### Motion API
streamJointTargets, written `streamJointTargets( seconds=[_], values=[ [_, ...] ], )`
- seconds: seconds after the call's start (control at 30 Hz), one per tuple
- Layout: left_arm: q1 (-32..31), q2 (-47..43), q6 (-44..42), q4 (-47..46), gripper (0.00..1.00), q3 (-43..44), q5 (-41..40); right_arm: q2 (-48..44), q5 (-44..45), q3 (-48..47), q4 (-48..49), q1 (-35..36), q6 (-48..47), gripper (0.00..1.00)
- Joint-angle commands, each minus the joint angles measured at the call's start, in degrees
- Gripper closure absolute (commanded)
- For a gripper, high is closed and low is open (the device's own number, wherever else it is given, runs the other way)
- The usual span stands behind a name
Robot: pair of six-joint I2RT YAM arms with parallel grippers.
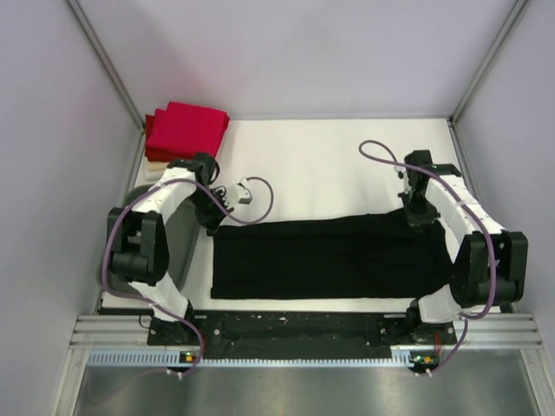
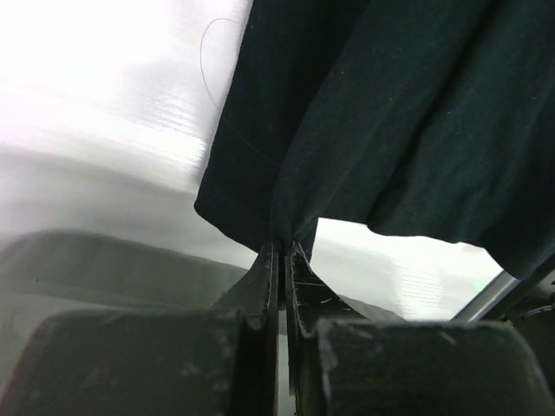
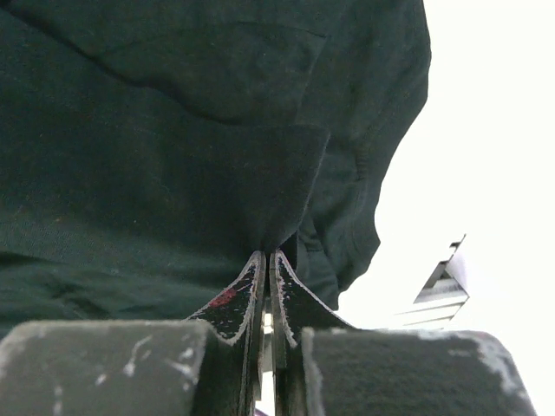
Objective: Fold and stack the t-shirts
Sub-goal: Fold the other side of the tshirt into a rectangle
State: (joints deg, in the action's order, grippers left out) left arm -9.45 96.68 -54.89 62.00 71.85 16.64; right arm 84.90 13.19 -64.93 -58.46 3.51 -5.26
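The black t-shirt [image 1: 321, 256] lies spread as a wide band across the near half of the white table. My left gripper [image 1: 212, 223] is shut on its far left corner; the left wrist view shows the cloth [image 2: 364, 121] pinched between the closed fingertips [image 2: 283, 251]. My right gripper [image 1: 419, 217] is shut on the far right corner; the right wrist view shows the cloth [image 3: 173, 147] held at the fingertips [image 3: 266, 257]. A stack of folded red t-shirts [image 1: 185, 126] sits at the far left corner, with a cream one [image 1: 156, 159] just showing beneath.
A grey oval tub [image 1: 178, 234] stands at the left edge, partly behind my left arm. Grey walls and metal posts enclose the table [image 1: 329, 165]. A metal rail [image 1: 303, 329] runs along the near edge.
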Motion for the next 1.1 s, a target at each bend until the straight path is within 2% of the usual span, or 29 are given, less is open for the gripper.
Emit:
streamJointTargets(
  seconds=[0.0,0.17,0.4,0.47,0.5,0.53,0.67,0.7,0.77,0.83,0.9,0.97,1.03,1.07],
  values=[
    [-0.1,1.8,-2.1,-2.1,1.0,-0.2,-2.3,2.5,4.6,0.0,-0.9,0.4,-1.6,1.0],
    [-1.5,1.3,-3.9,-1.2,1.0,-1.8,-2.1,5.3,7.4,2.1,-1.0,0.5,-1.5,1.0],
    [-2.0,0.0,-5.0,-0.7,0.98,-4.6,-3.0,7.1,6.2,2.3,-1.1,0.7,-1.3,1.0],
    [-2.1,0.0,-5.0,-0.8,0.82,-5.1,-3.3,7.4,6.2,2.6,-1.1,0.8,-1.3,1.0],
    [-2.1,0.0,-5.0,-0.6,0.71,-5.2,-3.5,7.6,6.3,2.8,-1.1,0.7,-1.1,0.97],
    [-2.1,0.0,-5.0,-0.1,0.65,-5.0,-3.8,7.6,6.8,2.9,-1.3,0.9,-0.9,0.91],
    [-2.1,-1.9,-6.4,4.1,0.49,-2.5,-3.3,5.8,11.5,3.4,-1.5,0.8,-0.5,0.65],
    [-2.1,-2.7,-7.4,6.1,0.38,-1.3,-2.4,5.1,12.8,3.4,-1.5,0.9,-0.5,0.59],
    [-2.1,-4.0,-9.4,10.7,0.32,1.6,0.0,3.3,14.0,2.9,-1.5,0.8,-0.2,0.57],
    [-2.1,-4.4,-10.0,13.6,0.31,4.7,2.9,1.6,13.2,1.0,-1.4,0.8,0.8,0.57],
    [-2.5,-4.1,-9.4,14.8,0.35,7.2,7.3,-0.1,10.0,-1.5,-0.5,0.8,0.9,0.57],
    [-3.8,-3.3,-5.9,11.7,0.52,7.3,10.9,-1.4,7.1,-3.6,0.9,0.8,1.6,0.58],
    [-5.9,-2.0,-1.7,6.5,0.74,5.5,10.2,-2.5,4.9,-4.8,3.7,0.5,3.6,0.59],
    [-6.7,-1.0,1.3,3.3,0.77,4.7,8.5,-3.0,3.9,-4.9,5.6,-0.2,4.5,0.61]
  ],
)
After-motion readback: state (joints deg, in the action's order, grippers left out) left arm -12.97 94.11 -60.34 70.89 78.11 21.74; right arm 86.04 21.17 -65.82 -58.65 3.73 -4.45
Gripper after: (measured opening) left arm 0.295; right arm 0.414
